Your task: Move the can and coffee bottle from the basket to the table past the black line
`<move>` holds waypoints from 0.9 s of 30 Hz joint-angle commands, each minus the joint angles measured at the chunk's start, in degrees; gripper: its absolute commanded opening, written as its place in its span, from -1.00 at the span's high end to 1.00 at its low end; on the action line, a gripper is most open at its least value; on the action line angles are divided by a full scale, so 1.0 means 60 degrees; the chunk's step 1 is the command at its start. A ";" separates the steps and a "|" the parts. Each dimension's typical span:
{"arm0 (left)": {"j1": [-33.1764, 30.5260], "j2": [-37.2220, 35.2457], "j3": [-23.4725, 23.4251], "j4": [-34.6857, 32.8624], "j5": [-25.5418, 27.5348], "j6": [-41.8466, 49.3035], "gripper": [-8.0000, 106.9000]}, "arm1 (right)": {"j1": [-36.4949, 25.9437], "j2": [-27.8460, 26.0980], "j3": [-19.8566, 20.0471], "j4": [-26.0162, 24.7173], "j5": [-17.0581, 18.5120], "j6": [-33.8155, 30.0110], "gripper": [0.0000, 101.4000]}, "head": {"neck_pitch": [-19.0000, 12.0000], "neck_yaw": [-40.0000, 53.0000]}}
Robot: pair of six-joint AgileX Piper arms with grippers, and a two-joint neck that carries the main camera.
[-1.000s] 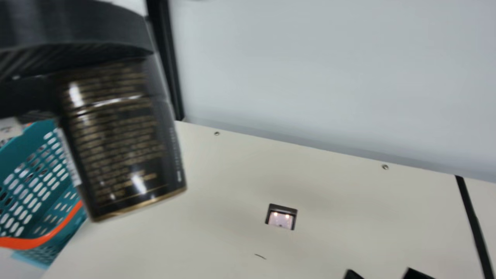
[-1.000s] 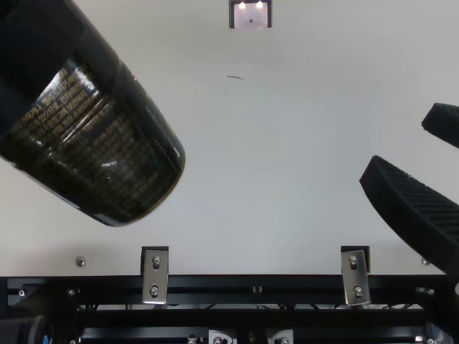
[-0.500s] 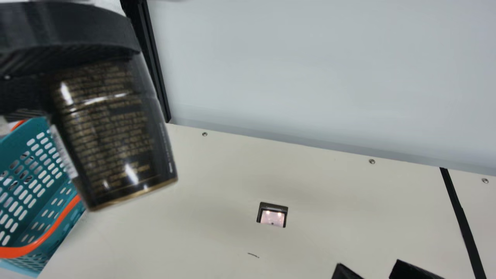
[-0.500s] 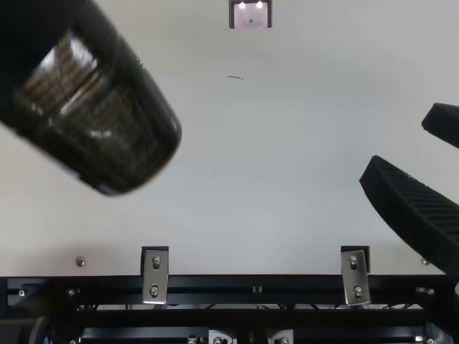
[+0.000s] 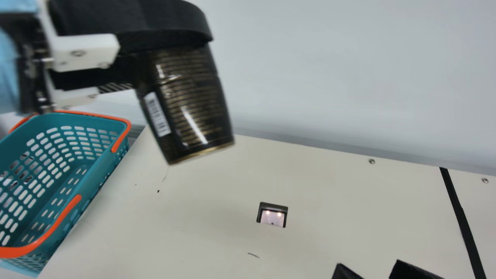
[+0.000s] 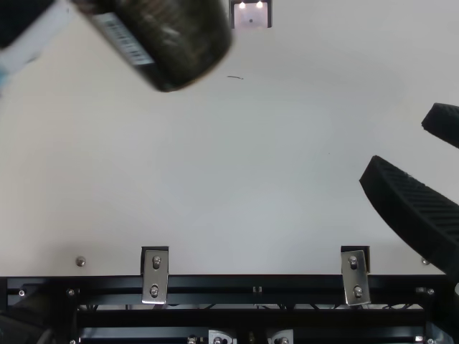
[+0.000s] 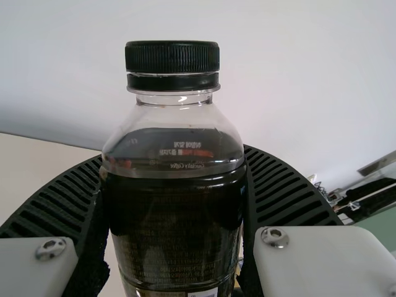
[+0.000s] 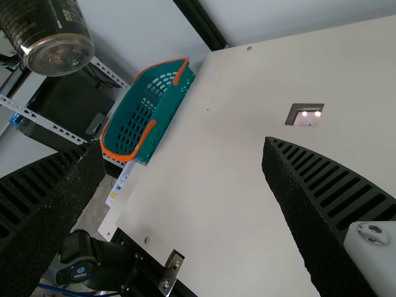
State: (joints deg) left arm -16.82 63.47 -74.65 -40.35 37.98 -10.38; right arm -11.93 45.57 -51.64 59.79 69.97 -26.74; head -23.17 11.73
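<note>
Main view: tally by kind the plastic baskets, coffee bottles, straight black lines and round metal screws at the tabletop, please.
Teal plastic basket with orange handles: 1
Black-and-gold cylindrical coffee bottle: 1
Straight black line: 1
Round metal screws: 2
Total: 5

The tabletop (image 5: 329,193) is brightly lit; pale glare is streaked down the coffee bottle (image 5: 190,104), which is blurred in the top view.
</note>
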 commanded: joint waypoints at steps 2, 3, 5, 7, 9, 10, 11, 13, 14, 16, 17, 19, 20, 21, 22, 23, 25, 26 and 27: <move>-0.0849 0.0241 -0.0212 0.0301 -0.0182 -0.1135 0.68 | 0.0000 0.0000 0.0000 0.0000 0.0000 0.0000 -1.00 | -0.0304 -0.0032; -0.1015 0.0288 -0.0276 0.0318 -0.0230 -0.1378 0.68 | 0.0000 0.0000 0.0000 0.0000 0.0000 0.0000 -1.00 | -0.0304 -0.0032; -0.1287 0.0341 -0.0374 0.0244 -0.0310 -0.1841 0.68 | 0.0000 0.0000 0.0000 0.0000 0.0000 0.0000 -1.00 | -0.0304 -0.0032; -0.1463 0.0333 -0.0396 0.0174 -0.0436 -0.2212 0.68 | 0.0000 0.0000 0.0000 0.0000 0.0000 0.0000 -1.00 | -0.0304 -0.0032; -0.1435 0.0344 -0.0386 0.0175 -0.0422 -0.1921 0.68 | 0.0000 0.0000 0.0000 0.0000 0.0000 0.0000 -1.00 | -0.0304 -0.0032; -0.1510 0.0306 -0.0386 0.0175 -0.0480 -0.2119 0.68 | 0.0000 0.0000 0.0000 0.0000 0.0000 0.0000 -1.00 | -0.0304 -0.0032; -0.1535 0.0328 -0.0386 0.0198 -0.0480 -0.2261 0.68 | 0.0000 0.0000 0.0000 0.0000 0.0000 0.0000 -1.00 | -0.0304 -0.0032; -0.1535 0.0330 -0.0386 0.0210 -0.0468 -0.2394 0.68 | 0.0000 0.0000 0.0000 0.0000 0.0000 0.0000 -1.00 | -0.0304 -0.0032; -0.1535 0.0330 -0.0386 0.0210 -0.0468 -0.2394 0.68 | 0.0000 0.0000 0.0000 0.0000 0.0000 0.0000 -1.00 | -0.0304 -0.0032; -0.1535 0.0330 -0.0386 0.0210 -0.0468 -0.2394 0.68 | 0.0000 0.0000 0.0000 0.0000 0.0000 0.0000 -1.00 | -0.0304 -0.0032; -0.1477 0.0336 -0.0369 0.0108 -0.0450 -0.2289 0.68 | 0.0000 0.0000 0.0000 0.0000 0.0000 0.0000 -1.00 | -0.0304 -0.0032; -0.1451 0.0323 -0.0363 0.0084 -0.0450 -0.2255 0.68 | 0.0000 0.0000 0.0000 0.0000 0.0000 0.0000 -1.00 | -0.0304 -0.0032; -0.1431 0.0314 -0.0351 0.0035 -0.0448 -0.2216 0.68 | 0.0000 0.0000 0.0000 0.0000 0.0000 0.0000 -1.00 | -0.0304 -0.0032; -0.1421 0.0304 -0.0348 0.0013 -0.0444 -0.2204 0.68 | 0.0000 0.0000 0.0000 0.0000 0.0000 0.0000 -1.00 | -0.0304 -0.0032; -0.1399 0.0290 -0.0337 -0.0033 -0.0445 -0.2172 0.68 | 0.0000 0.0000 0.0000 0.0000 0.0000 0.0000 -1.00 | -0.0304 -0.0032; -0.1399 0.0279 -0.0334 -0.0067 -0.0454 -0.2170 0.68 | 0.0000 0.0000 0.0000 0.0000 0.0000 0.0000 -1.00 | -0.0304 -0.0032; -0.1391 0.0256 -0.0330 -0.0200 -0.0459 -0.2135 0.68 | 0.0000 0.0000 0.0000 0.0000 0.0000 0.0000 -1.00 | -0.0304 -0.0032; -0.1393 0.0247 -0.0333 -0.0269 -0.0457 -0.2115 0.68 | 0.0000 0.0000 0.0000 0.0000 0.0000 0.0000 -1.00 | -0.0304 -0.0032; -0.1398 0.0239 -0.0336 -0.0340 -0.0454 -0.2099 0.68 | 0.0000 0.0000 0.0000 0.0000 0.0000 0.0000 -1.00 | -0.0304 -0.0032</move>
State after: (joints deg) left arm -25.17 65.01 -76.63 -41.88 35.28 -23.03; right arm -11.93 45.57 -51.64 59.79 69.97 -26.74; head -23.17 11.73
